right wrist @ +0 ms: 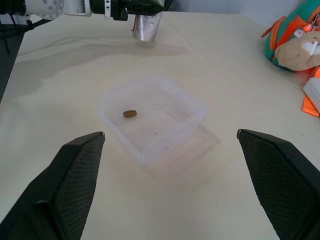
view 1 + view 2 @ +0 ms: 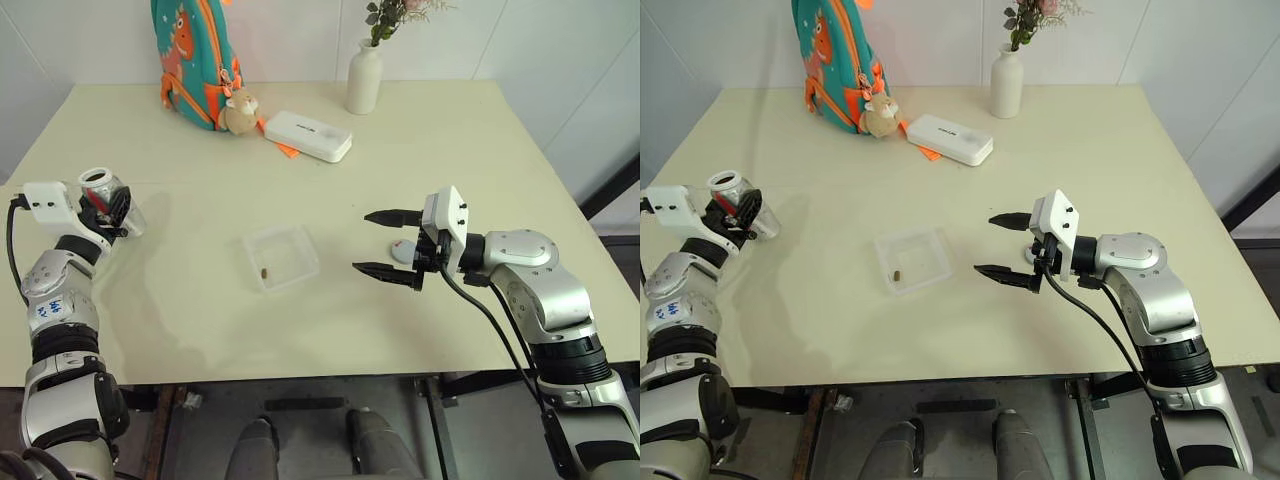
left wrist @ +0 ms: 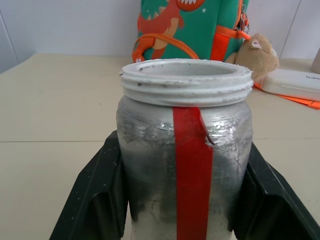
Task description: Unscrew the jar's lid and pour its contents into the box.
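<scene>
Jar [image 3: 186, 150] up in the left gripper [image 2: 108, 212], clamped between both black fingers [image 3: 95, 195], and it sits upright with its threaded mouth bare, over the table [image 2: 470, 150] near the left edge. A red strip runs down its side, plain to see from the left wrist. Over on the right, the right gripper [image 2: 388, 242] hangs above the table with its fingers spread wide and nothing between them, pointing across toward the middle. Just beyond those fingers, the round grey lid [image 2: 403, 250] lies flat on the tabletop, partly hidden by the gripper. Middle of the table now: the clear plastic box [image 1: 155, 117] rests there, and the small brown pellet [image 1: 130, 113] lies inside it on the floor of the tray, toward the left wall. Box and jar are well apart. Along the far edge stand a teal and orange backpack [image 2: 196, 55] with a little plush toy [image 2: 240, 110] hanging from it, a white oblong case [image 2: 308, 135] just beside the toy, and a white vase [image 2: 364, 78] holding flowers.
</scene>
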Robot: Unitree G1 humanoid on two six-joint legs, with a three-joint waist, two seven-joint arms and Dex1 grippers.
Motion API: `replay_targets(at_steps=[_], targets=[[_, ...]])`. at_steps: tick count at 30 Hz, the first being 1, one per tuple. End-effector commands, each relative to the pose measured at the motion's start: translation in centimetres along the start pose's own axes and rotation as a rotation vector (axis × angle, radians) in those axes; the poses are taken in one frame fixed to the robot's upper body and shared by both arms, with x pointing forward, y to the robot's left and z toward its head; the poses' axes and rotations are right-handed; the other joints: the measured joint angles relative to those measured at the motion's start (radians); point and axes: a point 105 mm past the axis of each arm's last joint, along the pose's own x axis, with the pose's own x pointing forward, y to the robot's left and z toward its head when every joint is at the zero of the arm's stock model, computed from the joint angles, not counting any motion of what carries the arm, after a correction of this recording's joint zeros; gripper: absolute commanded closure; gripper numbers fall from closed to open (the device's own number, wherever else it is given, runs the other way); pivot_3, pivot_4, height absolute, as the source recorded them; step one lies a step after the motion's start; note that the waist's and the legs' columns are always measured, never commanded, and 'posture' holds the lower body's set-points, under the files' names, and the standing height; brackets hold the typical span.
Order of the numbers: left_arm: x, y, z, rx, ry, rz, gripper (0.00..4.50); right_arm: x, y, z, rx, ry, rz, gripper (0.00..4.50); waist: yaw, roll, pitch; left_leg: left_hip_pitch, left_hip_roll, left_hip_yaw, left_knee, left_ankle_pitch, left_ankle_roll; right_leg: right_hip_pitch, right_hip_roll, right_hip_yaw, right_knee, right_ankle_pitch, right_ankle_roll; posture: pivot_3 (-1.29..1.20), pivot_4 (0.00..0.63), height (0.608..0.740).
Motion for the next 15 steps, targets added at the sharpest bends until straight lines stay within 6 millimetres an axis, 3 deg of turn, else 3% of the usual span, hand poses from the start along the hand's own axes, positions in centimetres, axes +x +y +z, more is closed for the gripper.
replay_targets(at_steps=[1,7,15], targets=[[-0.5,0.0,0.3,0.001,-0.04,-0.029,1.67,-0.1,-0.1,1.3,-0.048,-0.035,-0.01,0.0,0.0,0.0,0.0,0.0,0.0,0.0,0.0,0.0,0.0,0.0,0.0,0.0,0.0,0.0,0.0,0.0,0.15,0.74],[-1.6,0.4,-0.5,0.02,-0.007,-0.032,0.03,-0.1,-0.1,1.4,-0.045,-0.04,-0.02,0.0,0.0,0.0,0.0,0.0,0.0,0.0,0.0,0.0,0.0,0.0,0.0,0.0,0.0,0.0,0.0,0.0,0.15,0.74],[-5.0,0.2,-0.2,0.111,0.061,-0.066,0.03,-0.1,-0.1,1.5,-0.043,-0.054,-0.036,0.0,-0.003,0.0,0.0,0.0,0.0,0.0,-0.001,0.0,0.0,0.0,0.0,0.0,0.0,0.0,0.0,0.0,0.15,0.74]])
